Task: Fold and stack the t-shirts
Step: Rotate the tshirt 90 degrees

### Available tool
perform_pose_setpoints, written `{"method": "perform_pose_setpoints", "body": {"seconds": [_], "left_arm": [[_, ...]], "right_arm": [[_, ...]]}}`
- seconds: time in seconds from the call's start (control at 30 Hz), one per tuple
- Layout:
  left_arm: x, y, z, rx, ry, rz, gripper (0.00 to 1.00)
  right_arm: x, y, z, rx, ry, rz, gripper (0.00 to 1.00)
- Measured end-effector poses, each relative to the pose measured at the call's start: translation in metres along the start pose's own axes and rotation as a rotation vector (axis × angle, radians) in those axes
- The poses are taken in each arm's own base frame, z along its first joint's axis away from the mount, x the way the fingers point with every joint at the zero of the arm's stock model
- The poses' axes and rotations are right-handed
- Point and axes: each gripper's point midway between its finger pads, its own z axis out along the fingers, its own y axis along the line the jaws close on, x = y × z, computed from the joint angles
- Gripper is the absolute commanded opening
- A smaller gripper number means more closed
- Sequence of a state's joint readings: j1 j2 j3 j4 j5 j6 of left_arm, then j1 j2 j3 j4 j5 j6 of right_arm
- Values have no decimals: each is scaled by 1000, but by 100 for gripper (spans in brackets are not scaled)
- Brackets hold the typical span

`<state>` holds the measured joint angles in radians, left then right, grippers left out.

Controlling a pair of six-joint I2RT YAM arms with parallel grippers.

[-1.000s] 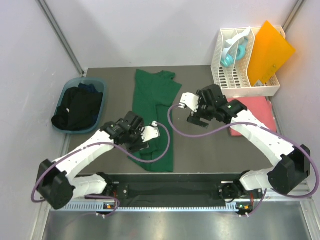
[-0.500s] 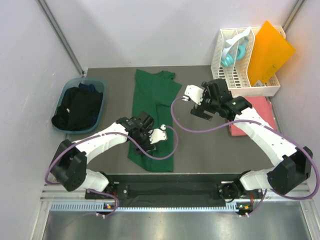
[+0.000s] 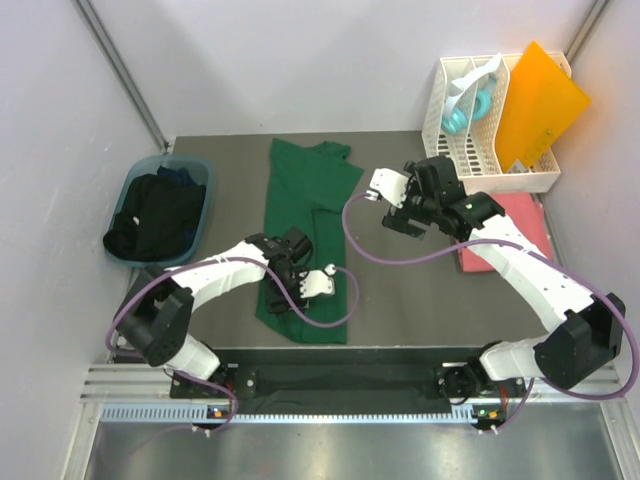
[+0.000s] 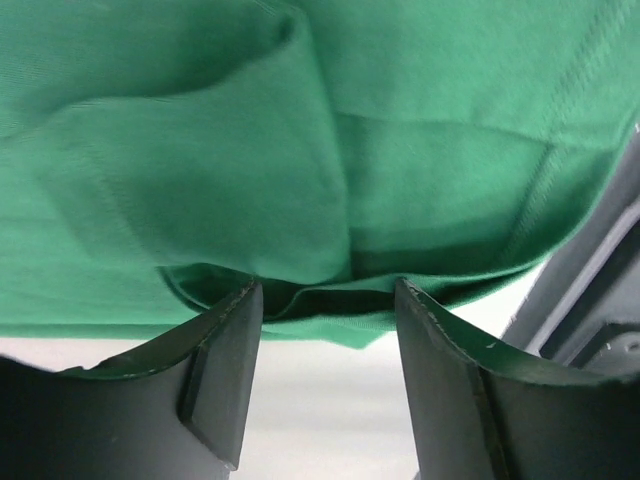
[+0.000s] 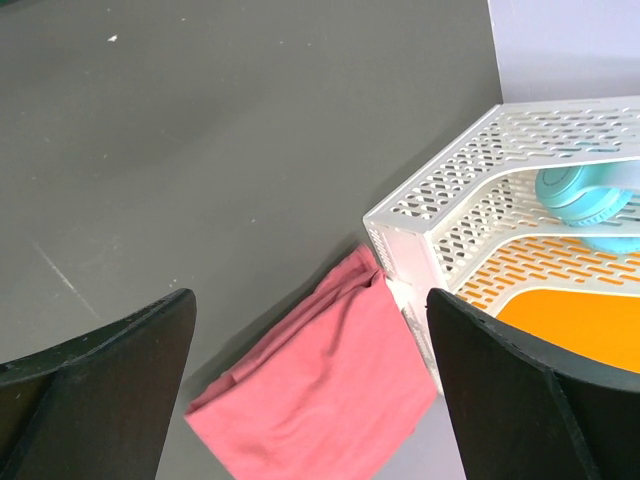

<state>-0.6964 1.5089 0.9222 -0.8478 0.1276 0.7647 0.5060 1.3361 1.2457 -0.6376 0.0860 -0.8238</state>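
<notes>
**Fold-and-stack task, early stage: one shirt folded, one under way, others waiting**

Top view. The green t-shirt, already narrowed lengthwise, is being addressed at its near hem, directly under the left claw. A folded pink t-shirt is lying near the right claw, on its outer side. Dark t-shirts are waiting in a basin, well apart from the left claw.

Left wrist view. The jaws are being held partly apart, with the doubled green hem between them, seemingly not yet pinched.

Right wrist view. The jaws are being held wide apart around nothing. The pink t-shirt is lying beyond the fingertips, just beside a white rack.

The cross-fold, the stacking and the dark shirts are judged outstanding.
</notes>
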Motion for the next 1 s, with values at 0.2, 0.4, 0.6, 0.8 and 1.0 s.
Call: {"method": "perform_pose_setpoints", "body": {"seconds": [0.2, 0.4, 0.6, 0.8, 1.0], "left_arm": [[13, -10, -2, 60, 60, 44, 58], [26, -22, -12, 102, 102, 89, 58], [34, -30, -23, 139, 134, 108, 59], [38, -35, -33, 156, 149, 121, 59], [48, -45, -43, 187, 178, 126, 59]], "right_arm": [[0, -1, 0, 2, -2, -4, 98], [0, -1, 0, 4, -1, -4, 98], [0, -2, 0, 6, 0, -5, 97], [0, -2, 0, 8, 2, -6, 97], [1, -3, -1, 13, 9, -14, 97]]}}
